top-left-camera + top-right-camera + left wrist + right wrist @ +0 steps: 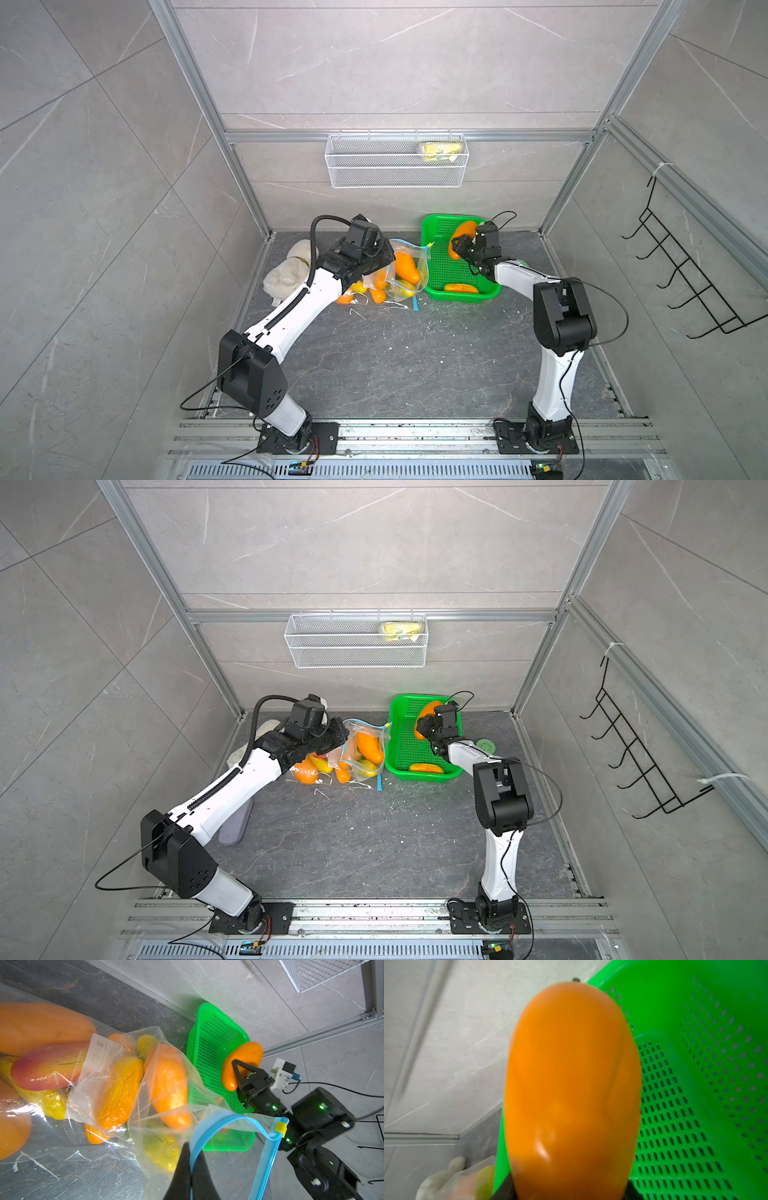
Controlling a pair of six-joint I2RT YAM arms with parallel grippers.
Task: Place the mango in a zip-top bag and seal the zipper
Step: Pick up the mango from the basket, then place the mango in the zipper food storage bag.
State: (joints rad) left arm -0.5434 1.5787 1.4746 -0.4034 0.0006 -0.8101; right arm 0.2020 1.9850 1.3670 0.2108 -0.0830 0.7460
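Left gripper (pixel 190 1148): we see its two black fingers pressed together on the blue zipper strip, with a fold of the strip pinched between them.
Bag (pixel 232 1124): clear plastic, held at its mouth by the left gripper. The mouth gapes open just past those fingertips, on the side facing the right gripper. In a top view the bag (pixel 420 264) sits between the two grippers.
Zipper strip (pixel 218 1121): it arcs away from the left fingertips and runs to a yellow slider (pixel 281 1127) at the end of the mouth, which is not sealed.
Bagged fruit (pixel 168 1084): an orange piece and a yellow one lie inside the bag, just beyond the left fingertips.
Right gripper (pixel 239 1069): closed on the mango. We see one black finger laid against the fruit's side, and the other is hidden behind it.
Mango (pixel 571 1084): orange and smooth, it sticks out past the right fingertips, raised over the basket and outside the bag. We find it in both top views (pixel 461 237) (pixel 428 717).
Basket (pixel 440 266): green and perforated, it sits under the right gripper and just beside the bag.
Second mango (pixel 461 287): it lies on the basket floor, below the right gripper and back toward its arm.
Other bags (pixel 99 1076): more wrapped fruit lies on the dark table (pixel 395 353), on the side of the left gripper away from the right one.
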